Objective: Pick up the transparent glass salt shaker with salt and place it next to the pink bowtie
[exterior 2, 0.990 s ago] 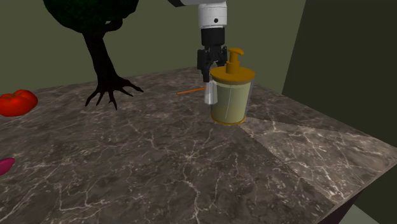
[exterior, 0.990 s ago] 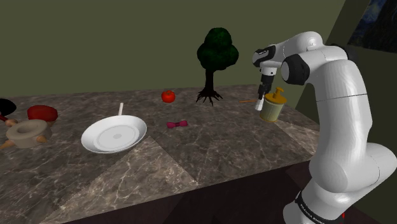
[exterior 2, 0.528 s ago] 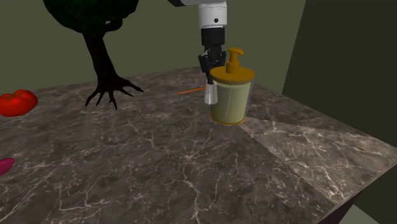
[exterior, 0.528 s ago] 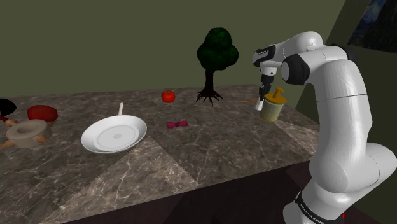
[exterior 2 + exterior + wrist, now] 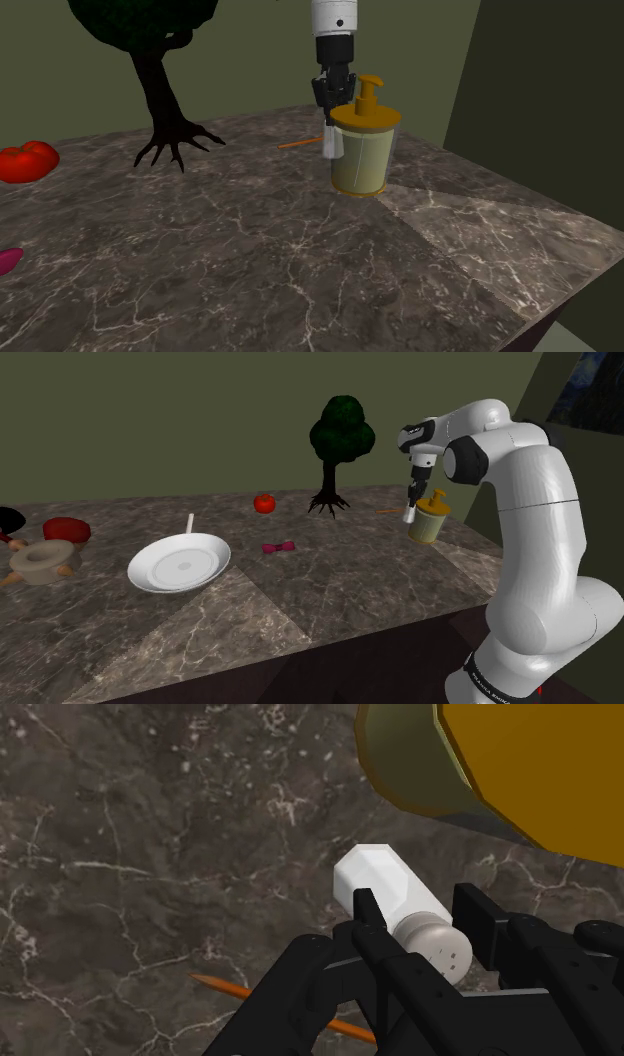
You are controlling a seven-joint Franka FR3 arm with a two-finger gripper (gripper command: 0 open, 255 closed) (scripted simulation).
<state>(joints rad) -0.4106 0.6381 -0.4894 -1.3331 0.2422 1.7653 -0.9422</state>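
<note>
The salt shaker (image 5: 385, 889) is a small white bottle with a pale perforated cap. My black gripper (image 5: 425, 936) is shut on its cap end, one finger (image 5: 366, 918) on each side. In the shoulder view the shaker (image 5: 409, 512) hangs under the gripper (image 5: 413, 494), just above the marble top at the back right. It sits right beside the yellow soap dispenser (image 5: 365, 150), with the shaker (image 5: 331, 146) on the second exterior view's left of it. The pink bowtie (image 5: 278, 547) lies mid-table, well off to the shoulder view's left.
An orange pencil (image 5: 298, 144) lies on the table behind the shaker. A dark tree figure (image 5: 340, 452) and a red tomato (image 5: 264, 503) stand at the back. A white plate (image 5: 180, 563) and more items sit further along the shoulder view's left.
The fingers closed on the shaker's cap, and the gripper has since risen slightly, lifting the shaker beside the dispenser.
</note>
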